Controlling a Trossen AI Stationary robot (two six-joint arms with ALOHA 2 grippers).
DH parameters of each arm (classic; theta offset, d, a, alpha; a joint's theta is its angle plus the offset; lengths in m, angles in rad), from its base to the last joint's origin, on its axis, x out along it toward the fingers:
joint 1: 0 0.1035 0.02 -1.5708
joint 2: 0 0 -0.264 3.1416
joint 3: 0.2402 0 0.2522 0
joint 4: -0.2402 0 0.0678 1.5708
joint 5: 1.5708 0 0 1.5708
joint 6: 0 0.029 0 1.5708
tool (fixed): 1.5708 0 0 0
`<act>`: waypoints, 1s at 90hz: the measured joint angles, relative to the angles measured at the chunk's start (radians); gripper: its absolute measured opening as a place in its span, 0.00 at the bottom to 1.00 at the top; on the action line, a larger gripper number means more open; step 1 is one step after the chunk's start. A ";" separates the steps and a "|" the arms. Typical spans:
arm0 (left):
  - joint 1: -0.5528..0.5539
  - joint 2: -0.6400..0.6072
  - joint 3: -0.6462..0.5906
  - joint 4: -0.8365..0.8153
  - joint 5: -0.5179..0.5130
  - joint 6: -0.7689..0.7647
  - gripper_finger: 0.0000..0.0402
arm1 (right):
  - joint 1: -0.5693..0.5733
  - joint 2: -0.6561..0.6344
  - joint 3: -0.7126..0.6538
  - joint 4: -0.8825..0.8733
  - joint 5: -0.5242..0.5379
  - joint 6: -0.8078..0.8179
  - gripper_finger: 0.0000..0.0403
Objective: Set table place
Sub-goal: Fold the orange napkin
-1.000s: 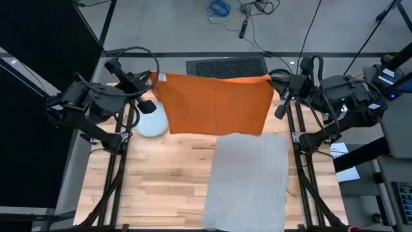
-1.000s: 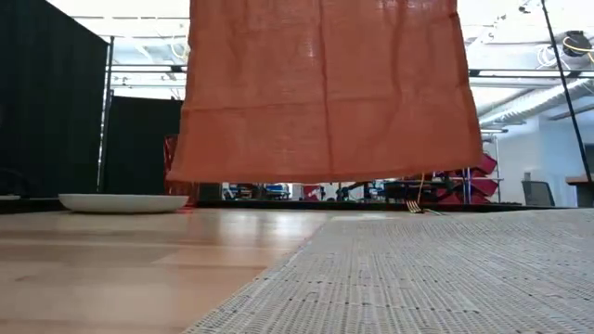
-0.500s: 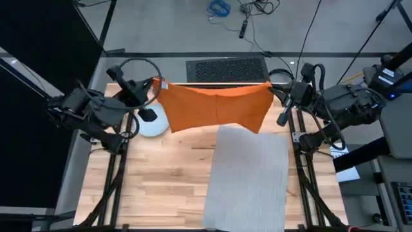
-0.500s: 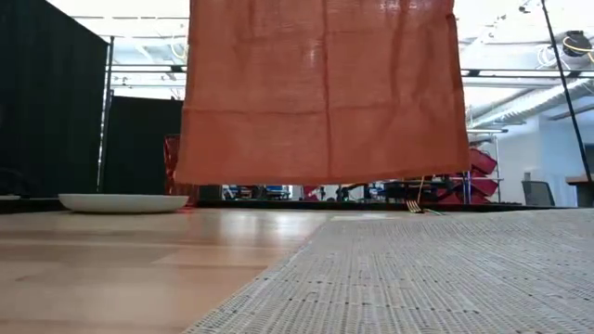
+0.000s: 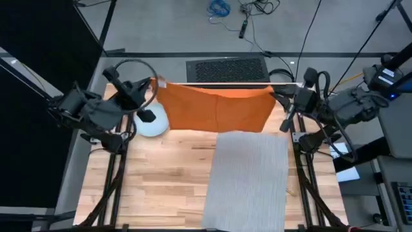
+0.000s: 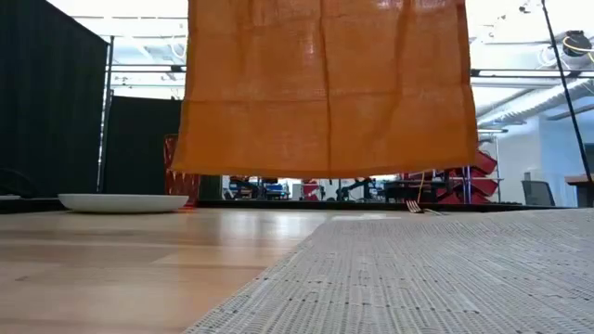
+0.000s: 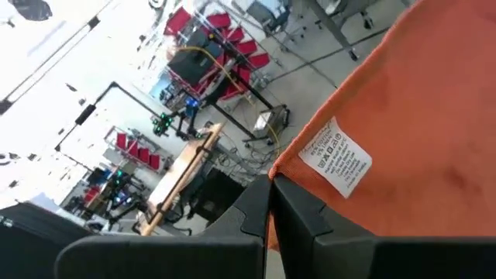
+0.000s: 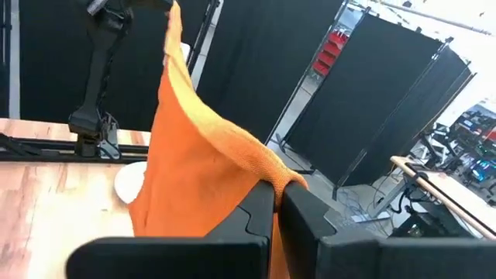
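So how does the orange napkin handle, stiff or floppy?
Probably floppy: the orange napkin sags between the left gripper and right gripper pinching its corners. Likely light; it hangs flat, clear of the table.

Lab: black curtains [image 6: 46, 111], red bin racks [image 7: 225, 46]

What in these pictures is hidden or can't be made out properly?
- Far strip of the table: the hanging orange napkin covers it in the high view.
- Plate: partly under the left gripper in the high view.
- Cutlery: too small in the low view.
- Placemat: cut off by the bottom edge in the high view.
- Right gripper pinches the other corner.
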 joint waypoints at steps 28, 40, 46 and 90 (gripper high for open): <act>-0.115 0.044 0.000 -0.073 -0.158 -0.055 0.00 | 0.163 0.044 0.000 -0.038 0.224 0.040 0.00; -0.129 0.049 -0.008 -0.182 -0.183 -0.163 0.00 | 0.246 0.054 0.000 -0.109 0.325 0.113 0.00; -0.129 0.050 -0.008 -0.254 -0.165 -0.248 0.00 | 0.277 0.056 0.000 -0.164 0.356 0.178 0.00; -0.153 0.071 -0.048 -0.359 -0.045 -0.375 0.00 | 0.310 0.103 0.001 -0.292 0.344 0.368 0.00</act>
